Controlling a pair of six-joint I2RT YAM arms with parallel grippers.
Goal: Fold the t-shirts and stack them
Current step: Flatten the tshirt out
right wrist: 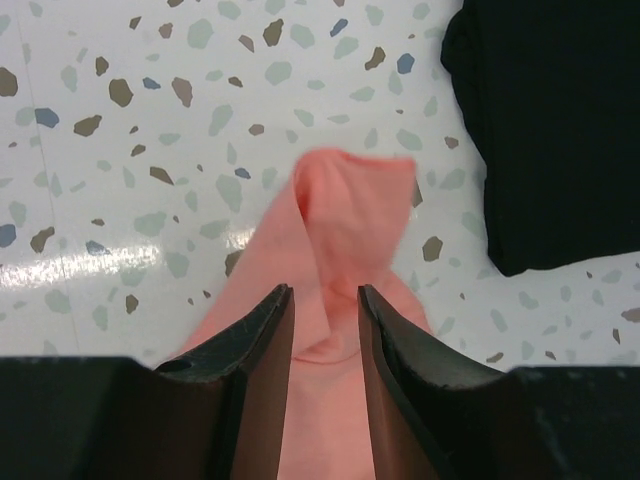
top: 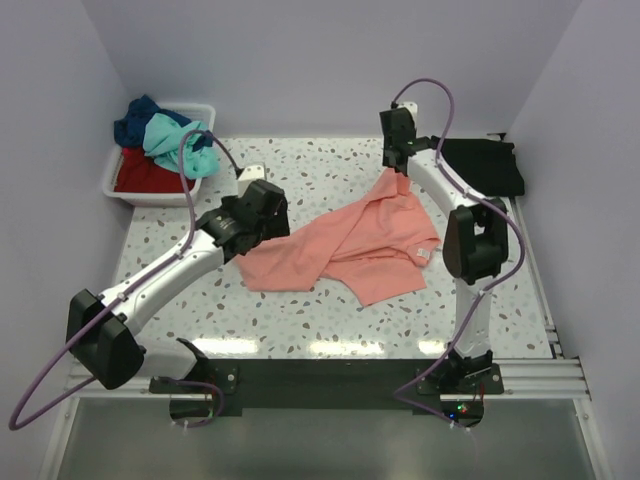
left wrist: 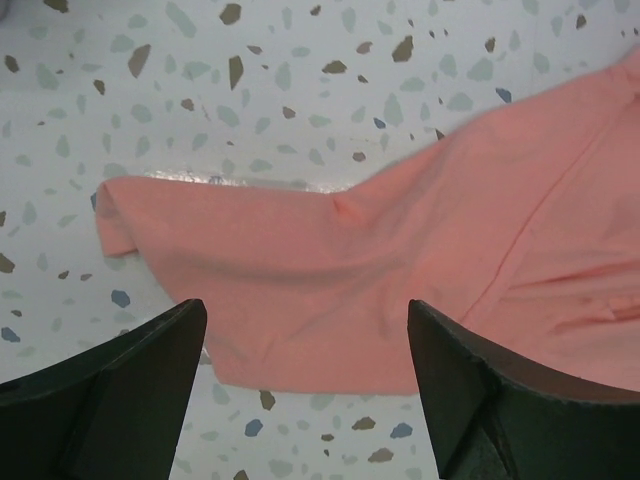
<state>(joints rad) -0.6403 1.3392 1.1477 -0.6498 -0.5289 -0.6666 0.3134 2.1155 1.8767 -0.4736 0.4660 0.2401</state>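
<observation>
Left claw (left wrist: 305, 312) gapes empty; right claw (right wrist: 325, 295) straddles pink shirt (top: 350, 245), grip unclear; bin (top: 112, 181) holds shirts (top: 168, 140).

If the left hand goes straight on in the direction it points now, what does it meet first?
Most likely the salmon-pink t-shirt, spread right ahead of the left hand; depth is unclear.

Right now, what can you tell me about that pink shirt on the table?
The salmon-pink t-shirt is plain soft cloth. It lies crumpled and partly folded over itself in the middle of the speckled table. Its far end is bunched into a raised ridge between the fingers of the right gripper. The left gripper hangs wide open over its opposite edge.
</observation>
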